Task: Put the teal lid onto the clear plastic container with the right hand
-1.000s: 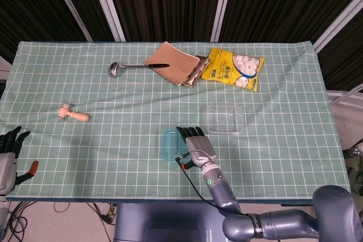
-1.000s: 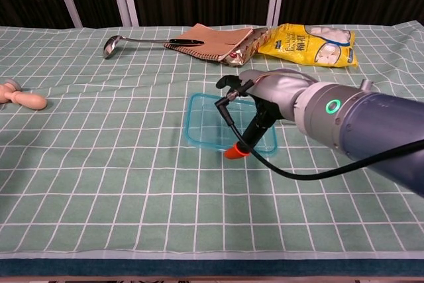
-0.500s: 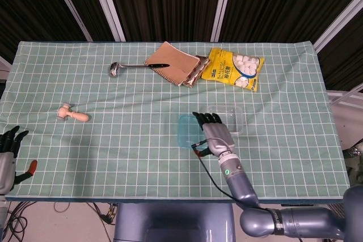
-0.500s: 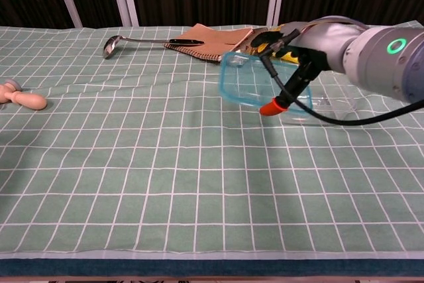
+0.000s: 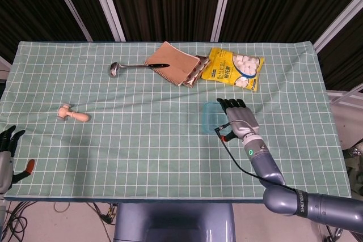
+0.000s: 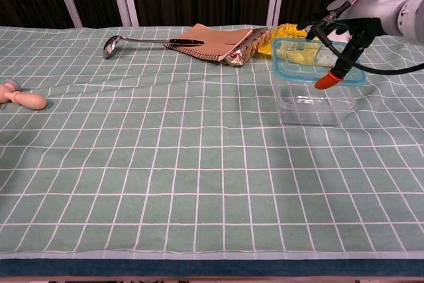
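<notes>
My right hand (image 5: 240, 118) grips teal lid (image 6: 317, 61), lifted above clear plastic container (image 6: 310, 104) right of table's middle. Chest view shows container; head view hides it. Left hand (image 5: 5, 151) at left edge, fingers spread, holding nothing.

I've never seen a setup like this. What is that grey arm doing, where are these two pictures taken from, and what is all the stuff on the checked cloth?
This is a two-armed robot with human-like hands, steered remotely by a person. One picture looks down from a camera on its head, the other forward from its chest.

The right hand holds a teal plastic lid in the air just above a clear plastic container; the lid is not seated yet. The left hand shows only at the lower left edge of the head view, holding nothing.

On the table's green checked cloth also lie a metal ladle, a brown notebook, a yellow snack bag and a small wooden mallet-like piece.
</notes>
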Controlling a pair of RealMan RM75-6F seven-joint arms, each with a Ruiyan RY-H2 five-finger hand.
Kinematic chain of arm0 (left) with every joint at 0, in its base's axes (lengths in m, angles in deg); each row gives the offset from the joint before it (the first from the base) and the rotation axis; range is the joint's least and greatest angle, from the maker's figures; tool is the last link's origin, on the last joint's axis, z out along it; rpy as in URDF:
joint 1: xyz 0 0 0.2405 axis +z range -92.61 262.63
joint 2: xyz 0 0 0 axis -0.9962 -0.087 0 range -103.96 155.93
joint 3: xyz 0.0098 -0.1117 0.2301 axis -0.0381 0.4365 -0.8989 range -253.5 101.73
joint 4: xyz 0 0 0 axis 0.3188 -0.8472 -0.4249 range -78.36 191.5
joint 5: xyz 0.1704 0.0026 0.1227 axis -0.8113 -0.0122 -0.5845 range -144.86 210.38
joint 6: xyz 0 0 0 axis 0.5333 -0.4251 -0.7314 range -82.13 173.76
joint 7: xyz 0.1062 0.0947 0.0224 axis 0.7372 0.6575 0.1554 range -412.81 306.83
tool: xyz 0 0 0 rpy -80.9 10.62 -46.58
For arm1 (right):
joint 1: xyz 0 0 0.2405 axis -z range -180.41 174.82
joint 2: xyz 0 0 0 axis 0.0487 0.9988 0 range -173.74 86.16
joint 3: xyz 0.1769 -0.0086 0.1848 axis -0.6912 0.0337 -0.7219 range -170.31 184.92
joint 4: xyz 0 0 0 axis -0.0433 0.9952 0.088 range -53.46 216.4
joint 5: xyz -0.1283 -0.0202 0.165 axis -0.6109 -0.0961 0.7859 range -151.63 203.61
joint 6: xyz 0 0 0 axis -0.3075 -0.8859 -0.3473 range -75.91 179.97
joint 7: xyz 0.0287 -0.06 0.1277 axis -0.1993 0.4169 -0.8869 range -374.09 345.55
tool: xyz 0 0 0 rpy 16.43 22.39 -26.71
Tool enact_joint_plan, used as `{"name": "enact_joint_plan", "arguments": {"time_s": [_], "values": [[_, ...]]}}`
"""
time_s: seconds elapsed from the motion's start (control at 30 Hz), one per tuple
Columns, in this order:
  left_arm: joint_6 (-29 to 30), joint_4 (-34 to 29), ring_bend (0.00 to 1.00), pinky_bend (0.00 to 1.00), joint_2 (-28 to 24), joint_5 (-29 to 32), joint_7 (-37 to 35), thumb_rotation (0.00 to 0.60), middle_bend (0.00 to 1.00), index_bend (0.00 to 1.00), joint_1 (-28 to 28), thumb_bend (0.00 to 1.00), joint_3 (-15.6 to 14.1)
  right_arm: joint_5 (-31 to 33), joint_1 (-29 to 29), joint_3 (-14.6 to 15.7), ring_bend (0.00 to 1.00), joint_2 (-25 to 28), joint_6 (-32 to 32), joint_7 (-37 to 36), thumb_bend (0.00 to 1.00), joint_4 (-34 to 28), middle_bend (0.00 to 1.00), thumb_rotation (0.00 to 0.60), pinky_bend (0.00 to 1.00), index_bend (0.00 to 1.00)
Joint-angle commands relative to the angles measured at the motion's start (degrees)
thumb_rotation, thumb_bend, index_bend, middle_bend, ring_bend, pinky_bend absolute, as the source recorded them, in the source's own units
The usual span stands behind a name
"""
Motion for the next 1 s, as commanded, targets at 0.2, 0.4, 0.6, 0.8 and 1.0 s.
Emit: {"name": "enact_joint_plan", "arguments": {"time_s": [0.2, 0.4, 0.6, 0.8, 1.0], "values": [[0.08, 0.14, 0.0, 0.0, 0.64, 1.4, 1.49, 0.6, 0.0, 0.13, -0.2, 0.35, 0.53, -9.84, 0.83, 2.11, 0.06, 4.3, 13.33, -9.72, 0.29, 10.88, 0.48, 0.6, 0.0, 0.0], [0.29, 0.16, 0.0, 0.0, 0.98, 1.76, 2.19, 0.6, 0.0, 0.13, -0.22, 0.35, 0.63, -13.76, 0.61, 2.8, 0.06, 4.38, 18.55, -15.6, 0.29, 15.1, 0.48, 0.6, 0.0, 0.0], [0.46, 0.18, 0.0, 0.0, 1.25, 2.28, 2.67, 0.6, 0.0, 0.13, -0.25, 0.35, 0.85, -15.93, -0.32, 3.9, 0.06, 3.49, 21.3, -19.26, 0.29, 18.64, 0.48, 0.6, 0.0, 0.0], [0.36, 0.02, 0.0, 0.0, 1.53, 2.75, 3.28, 0.6, 0.0, 0.13, -0.35, 0.35, 0.88, -13.66, -1.96, 5.07, 0.06, 1.72, 19.37, -19.99, 0.29, 19.1, 0.48, 0.6, 0.0, 0.0], [-0.42, -0.52, 0.0, 0.0, 1.17, 3.45, 3.25, 0.6, 0.0, 0.13, -0.58, 0.35, 0.91, -4.59, -6.22, 8.55, 0.06, -1.28, 14.61, -14.67, 0.29, 18.69, 0.48, 0.6, 0.0, 0.0]]}}
